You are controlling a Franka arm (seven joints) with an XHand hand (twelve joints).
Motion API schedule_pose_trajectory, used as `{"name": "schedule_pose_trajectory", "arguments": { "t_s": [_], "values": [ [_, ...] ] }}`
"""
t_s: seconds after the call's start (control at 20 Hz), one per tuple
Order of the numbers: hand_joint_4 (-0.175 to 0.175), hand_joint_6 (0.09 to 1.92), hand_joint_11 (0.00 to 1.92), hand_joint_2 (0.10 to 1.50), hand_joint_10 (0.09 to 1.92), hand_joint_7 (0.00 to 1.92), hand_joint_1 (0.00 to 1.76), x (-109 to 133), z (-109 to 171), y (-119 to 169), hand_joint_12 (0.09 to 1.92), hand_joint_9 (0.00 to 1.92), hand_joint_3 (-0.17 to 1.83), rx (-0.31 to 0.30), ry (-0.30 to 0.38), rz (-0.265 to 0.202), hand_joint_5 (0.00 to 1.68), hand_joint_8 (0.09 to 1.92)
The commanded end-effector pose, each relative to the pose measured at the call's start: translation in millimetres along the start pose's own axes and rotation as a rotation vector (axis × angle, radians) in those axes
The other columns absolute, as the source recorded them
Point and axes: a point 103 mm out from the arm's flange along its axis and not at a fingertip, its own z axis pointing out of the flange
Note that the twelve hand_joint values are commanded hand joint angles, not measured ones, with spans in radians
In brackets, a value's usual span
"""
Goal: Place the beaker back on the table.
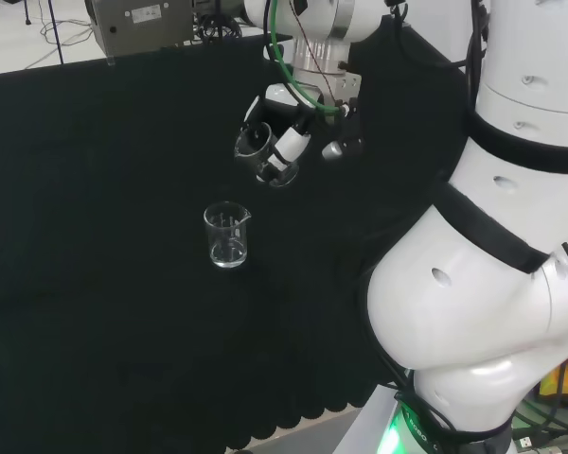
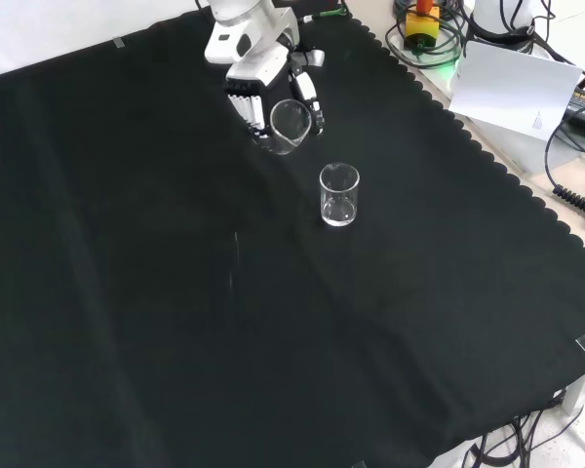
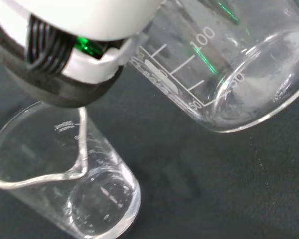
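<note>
Two clear beakers are in play. One, the held beaker (image 1: 257, 144), is up off the black cloth (image 2: 127, 292) with the hand (image 1: 282, 142) curled round its wall, tilted so that its mouth faces up and to one side. The second beaker (image 1: 228, 235) stands upright on the cloth just below and in front of the hand, apart from it; the wrist view puts its spouted rim close under the fingers (image 3: 84, 55).

Neither beaker seems to hold liquid, though with clear glass against black I would not swear to a thin film at the bottom.

The job left, as I judge it, is to bring the held beaker upright, lower it to a bare patch of cloth and let go. The main risk is the neighbour: coming down where the hand now hangs could clip the standing beaker's rim and knock it over, so the hand would do better to move aside first. The second risk is tilt. Released before its base sits flat, the held beaker would roll or topple on the soft cloth.
</note>
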Motion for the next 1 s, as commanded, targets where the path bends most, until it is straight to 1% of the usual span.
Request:
{"name": "schedule_pose_trajectory", "arguments": {
  "t_s": [0.05, 0.2, 0.3, 0.45, 0.55, 0.65, 0.85, 1.0],
  "values": [
    [0.175, 0.54, 1.52, 0.74, 0.09, 1.76, 1.13, -26, 8, 22, 0.55, 1.75, 0.48, -0.043, 0.058, -0.004, 1.31, 0.09],
    [0.175, 0.55, 1.51, 0.74, 0.09, 1.75, 1.13, -35, 14, 33, 0.55, 1.74, 0.48, -0.052, 0.092, -0.011, 1.30, 0.09],
    [0.175, 0.55, 1.51, 0.74, 0.09, 1.75, 1.13, -42, 18, 39, 0.55, 1.73, 0.47, -0.070, 0.113, -0.020, 1.30, 0.09],
    [0.175, 0.55, 1.50, 0.75, 0.09, 1.74, 1.13, -48, 23, 46, 0.55, 1.72, 0.47, -0.132, 0.142, -0.032, 1.30, 0.09],
    [0.175, 0.55, 1.49, 0.75, 0.09, 1.74, 1.13, -51, 27, 51, 0.55, 1.71, 0.47, -0.153, 0.157, -0.040, 1.30, 0.09],
    [0.175, 0.55, 1.49, 0.75, 0.09, 1.74, 1.13, -53, 32, 56, 0.55, 1.71, 0.47, -0.155, 0.171, -0.048, 1.30, 0.09],
    [0.175, 0.56, 1.48, 0.75, 0.09, 1.73, 1.13, -56, 42, 68, 0.56, 1.70, 0.47, -0.140, 0.191, -0.065, 1.30, 0.09],
    [0.175, 0.56, 1.48, 0.75, 0.09, 1.73, 1.13, -57, 49, 76, 0.56, 1.69, 0.46, -0.131, 0.201, -0.069, 1.29, 0.09]
  ]
}}
